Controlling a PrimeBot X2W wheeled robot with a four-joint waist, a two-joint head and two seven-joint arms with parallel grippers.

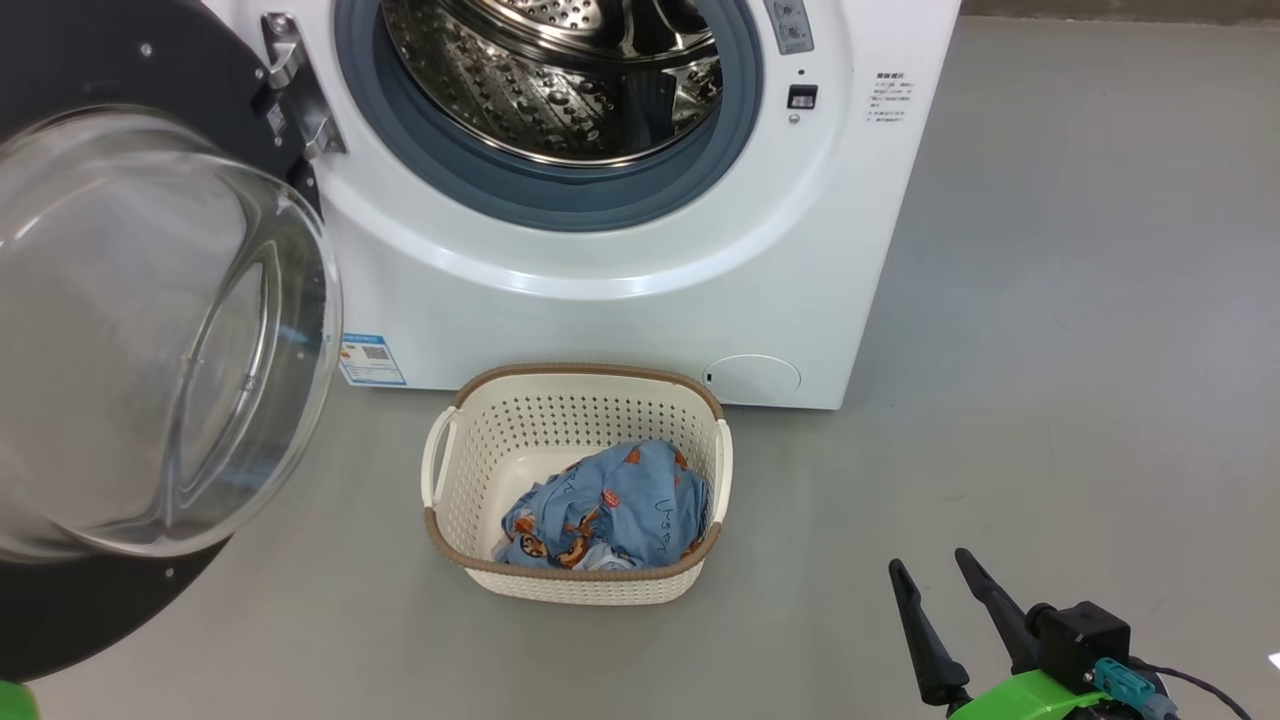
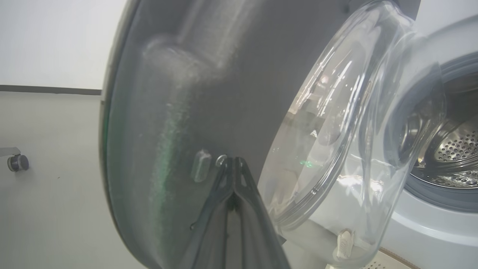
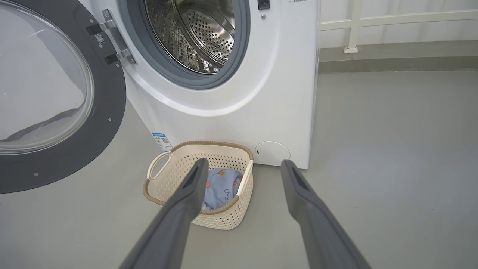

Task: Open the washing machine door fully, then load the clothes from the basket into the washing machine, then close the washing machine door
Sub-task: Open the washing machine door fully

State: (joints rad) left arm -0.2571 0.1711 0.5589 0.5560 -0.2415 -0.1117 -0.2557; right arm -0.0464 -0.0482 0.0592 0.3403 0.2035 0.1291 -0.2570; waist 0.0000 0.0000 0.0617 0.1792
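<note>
Notably, blue label (image 1: 372, 358) bore QR code, print unreadable; left gripper (image 2: 232, 160), fingers together, against washing machine door (image 2: 168, 93); right gripper (image 1: 928, 560) fingers apart.

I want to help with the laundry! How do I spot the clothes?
Look for the white washing machine with its round door open. On the grey floor in front sits a cream basket with a brown rim. The clothes lie crumpled inside: light blue fabric with orange cartoon prints, the only patterned thing there.
</note>
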